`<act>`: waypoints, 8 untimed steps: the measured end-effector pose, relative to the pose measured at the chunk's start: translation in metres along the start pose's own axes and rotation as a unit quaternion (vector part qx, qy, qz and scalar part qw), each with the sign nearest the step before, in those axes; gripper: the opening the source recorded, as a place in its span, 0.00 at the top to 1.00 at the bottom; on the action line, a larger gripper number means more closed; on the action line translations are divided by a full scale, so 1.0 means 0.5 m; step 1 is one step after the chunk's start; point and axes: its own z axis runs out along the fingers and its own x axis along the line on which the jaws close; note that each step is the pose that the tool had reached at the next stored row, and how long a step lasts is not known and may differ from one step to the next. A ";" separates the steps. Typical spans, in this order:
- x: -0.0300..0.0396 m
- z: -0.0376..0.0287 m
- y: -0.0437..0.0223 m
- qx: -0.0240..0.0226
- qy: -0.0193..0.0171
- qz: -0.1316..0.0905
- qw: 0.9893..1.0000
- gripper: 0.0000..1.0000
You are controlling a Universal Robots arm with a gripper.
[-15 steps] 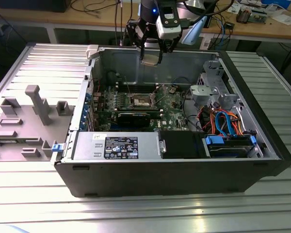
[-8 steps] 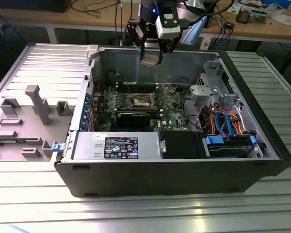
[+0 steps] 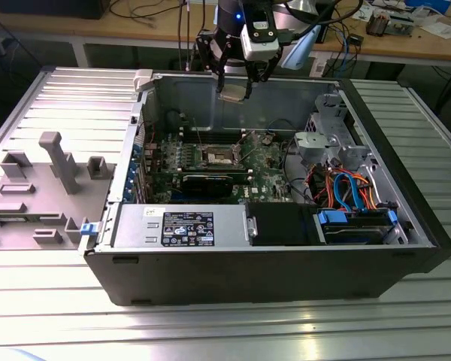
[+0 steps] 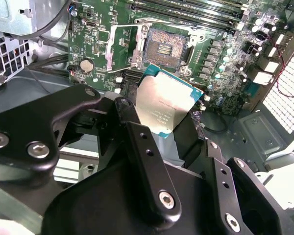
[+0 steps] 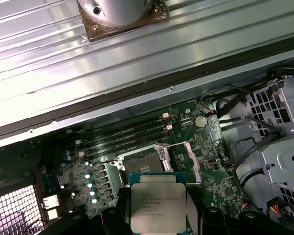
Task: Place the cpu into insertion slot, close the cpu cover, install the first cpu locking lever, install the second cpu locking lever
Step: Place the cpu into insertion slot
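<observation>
Exterior view places the gripper (image 3: 235, 87) at the 12 o'clock side of the open computer case (image 3: 248, 274), which lies on the table (image 3: 210, 335). The gripper is clenched on the cpu (image 3: 231, 94) and holds it in the air, well above the motherboard (image 3: 267, 171). Both wrist views confirm the grasp: black fingers (image 4: 139, 142) clamp opposite edges of the chip, with its metal top facing the cameras. The insertion slot (image 3: 219, 156) lies toward 6 o'clock from the gripper in the exterior view, bare, with its contact field exposed. The cpu cover (image 4: 111, 44) stands swung open just beside the slot, so the opening looks unobstructed. Step in hand, by judgement: the first, placing the cpu; the remaining steps are not yet done. Seating calls for the chip to be squared to the slot's edges, kept level, and lowered straight without sliding across the contacts. A tilted or offset entry could bend them.
</observation>
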 end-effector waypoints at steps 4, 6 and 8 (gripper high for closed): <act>0.000 0.000 0.000 0.000 0.000 0.000 1.000 0.46; 0.000 0.000 0.000 0.000 0.000 0.000 1.000 0.46; 0.000 0.000 0.000 0.000 0.000 0.001 1.000 0.46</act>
